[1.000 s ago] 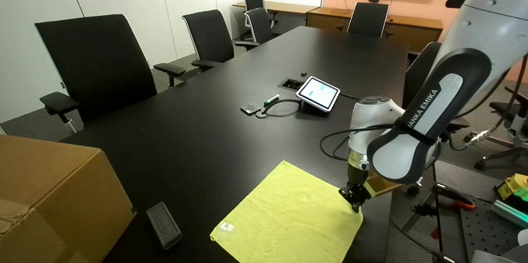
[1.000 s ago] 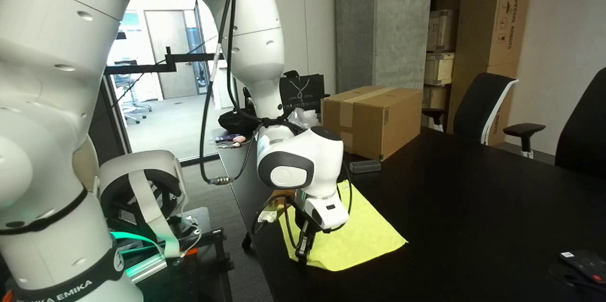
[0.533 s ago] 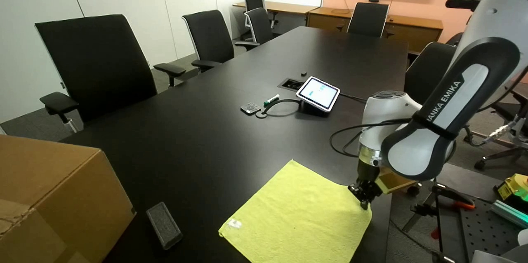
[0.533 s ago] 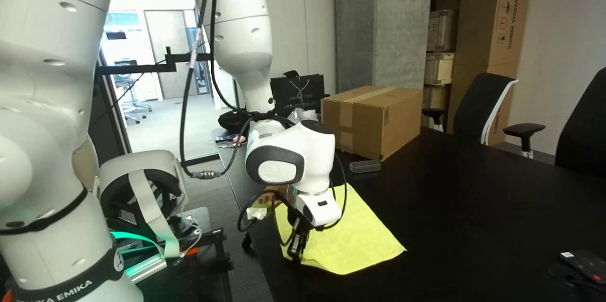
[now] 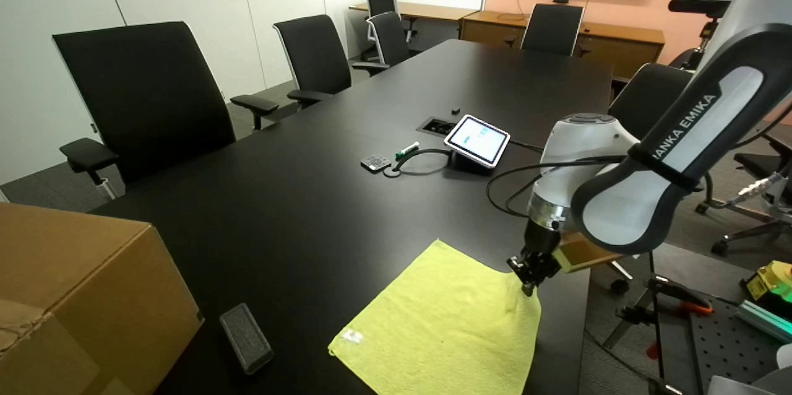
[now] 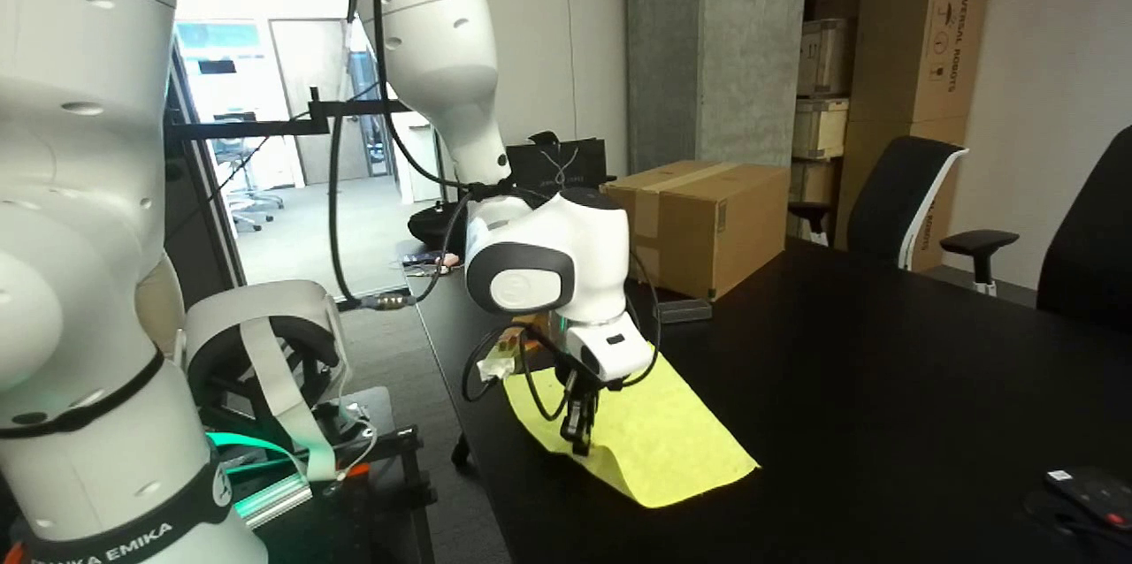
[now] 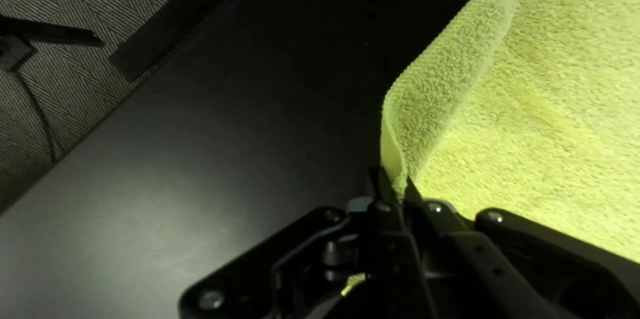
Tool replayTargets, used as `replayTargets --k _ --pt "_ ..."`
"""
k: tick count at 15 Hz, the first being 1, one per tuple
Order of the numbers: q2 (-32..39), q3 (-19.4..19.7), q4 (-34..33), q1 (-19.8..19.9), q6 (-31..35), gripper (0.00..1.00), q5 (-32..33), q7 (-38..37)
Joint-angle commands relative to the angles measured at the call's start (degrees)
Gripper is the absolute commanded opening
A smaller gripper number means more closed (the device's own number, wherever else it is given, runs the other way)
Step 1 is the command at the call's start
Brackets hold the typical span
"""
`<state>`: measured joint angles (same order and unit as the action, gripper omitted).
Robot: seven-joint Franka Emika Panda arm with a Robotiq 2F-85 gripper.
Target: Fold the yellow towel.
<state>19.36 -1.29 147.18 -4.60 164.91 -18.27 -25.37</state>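
Black surface [image 5: 297,209]; cardboard box [image 6: 707,228] standing on it; yellow towel [image 5: 439,327] spread on the surface, one edge raised; tilted tablet [image 5: 477,140], well apart; pincer [image 7: 399,190] narrow, clamped on the towel's raised edge; grey block [image 5: 246,339] lying between box and towel; green-and-white marker [image 5: 407,150] near the tablet.

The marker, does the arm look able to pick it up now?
Probably not yet: the gripper is shut on the towel and would first need to let go. The marker itself lies uncovered.

The bent arm [image 5: 680,135] points its tightly clamped tool [image 7: 397,188] downward
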Motion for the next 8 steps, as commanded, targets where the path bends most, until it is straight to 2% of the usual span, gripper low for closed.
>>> replayTargets --k 1,4,8 --pt "-0.7 0.2 -4.2 -1.3 -1.6 0.05 0.3 -1.5" --pt "1.8 0.1 -10.1 -1.7 -4.2 0.05 0.4 -2.0" --pt "6.0 3.0 -17.6 -3.9 -7.3 0.05 3.5 -5.9"
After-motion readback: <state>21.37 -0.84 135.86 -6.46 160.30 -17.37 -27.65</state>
